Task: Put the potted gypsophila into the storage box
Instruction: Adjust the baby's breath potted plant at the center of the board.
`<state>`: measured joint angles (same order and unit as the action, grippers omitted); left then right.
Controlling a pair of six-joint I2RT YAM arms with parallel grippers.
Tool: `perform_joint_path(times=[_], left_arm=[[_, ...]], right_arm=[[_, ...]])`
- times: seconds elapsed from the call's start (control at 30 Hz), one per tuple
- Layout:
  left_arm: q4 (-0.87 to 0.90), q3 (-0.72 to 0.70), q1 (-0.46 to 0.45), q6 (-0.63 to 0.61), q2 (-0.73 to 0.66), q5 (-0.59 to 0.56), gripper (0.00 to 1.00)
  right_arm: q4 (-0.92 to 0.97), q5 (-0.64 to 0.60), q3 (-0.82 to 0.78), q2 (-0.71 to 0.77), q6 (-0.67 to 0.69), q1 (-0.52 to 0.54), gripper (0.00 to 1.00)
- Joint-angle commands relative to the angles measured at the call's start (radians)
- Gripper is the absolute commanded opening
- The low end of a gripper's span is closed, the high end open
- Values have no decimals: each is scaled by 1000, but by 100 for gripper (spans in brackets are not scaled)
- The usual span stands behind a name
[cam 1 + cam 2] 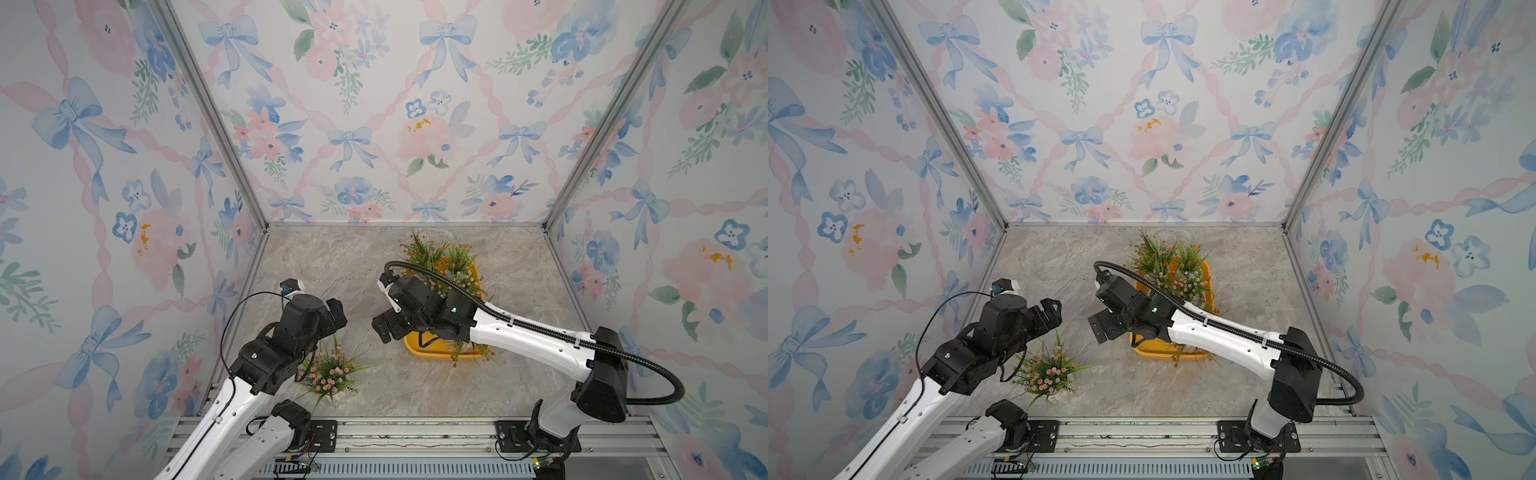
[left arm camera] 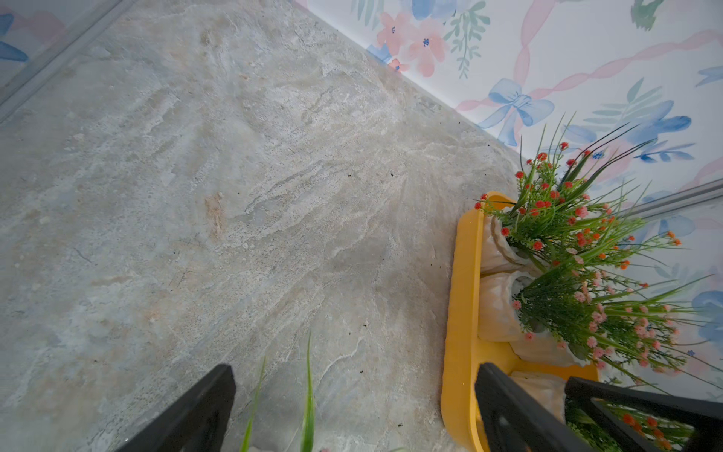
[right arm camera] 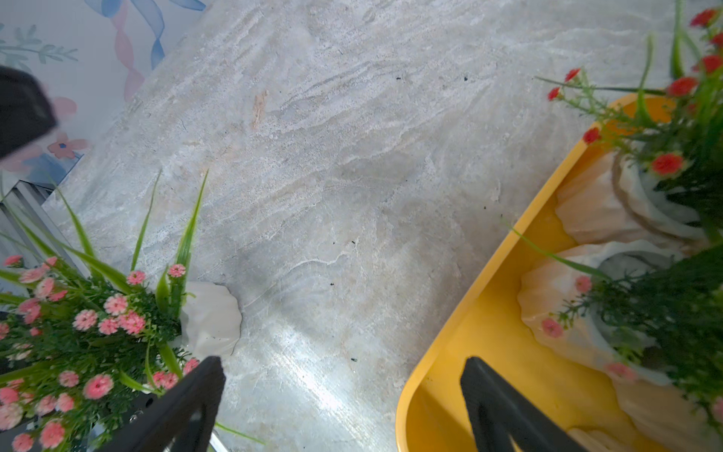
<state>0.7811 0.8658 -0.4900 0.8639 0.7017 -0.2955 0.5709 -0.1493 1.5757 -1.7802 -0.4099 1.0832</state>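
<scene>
Left gripper (image 1: pixel 336 311), jaws spread and empty, near the pink potted gypsophila (image 1: pixel 332 372) standing on the marble table (image 1: pixel 332 266). Right gripper (image 1: pixel 384 328), likewise spread and empty, at the edge of the storage box (image 1: pixel 415 351), which holds other potted plants (image 1: pixel 436 257).

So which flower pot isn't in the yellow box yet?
The pink-flowered pot, alone on the table. The other pots all sit inside the yellow box.

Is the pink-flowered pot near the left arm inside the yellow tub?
Out: the white scalloped pot of pink flowers sits on the grey marble tabletop, clear of the yellow-orange plastic tub.
</scene>
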Motion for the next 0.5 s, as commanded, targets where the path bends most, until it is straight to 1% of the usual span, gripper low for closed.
perform_joint_path(times=[0.0,0.1,0.3,0.47], left_arm=[[114,-20,8,25,-44,35,97],[161,-41,8,69,-89,50,96],[207,-119,8,116,-184,145,95],[304,-120,7,88,-200,123,96]], right_arm=[[-17,-60,-28,13,-66,24,97],[-20,-83,-35,12,-99,29,97],[-30,-145,-56,21,-123,52,97],[-64,-152,-87,23,-153,66,97]])
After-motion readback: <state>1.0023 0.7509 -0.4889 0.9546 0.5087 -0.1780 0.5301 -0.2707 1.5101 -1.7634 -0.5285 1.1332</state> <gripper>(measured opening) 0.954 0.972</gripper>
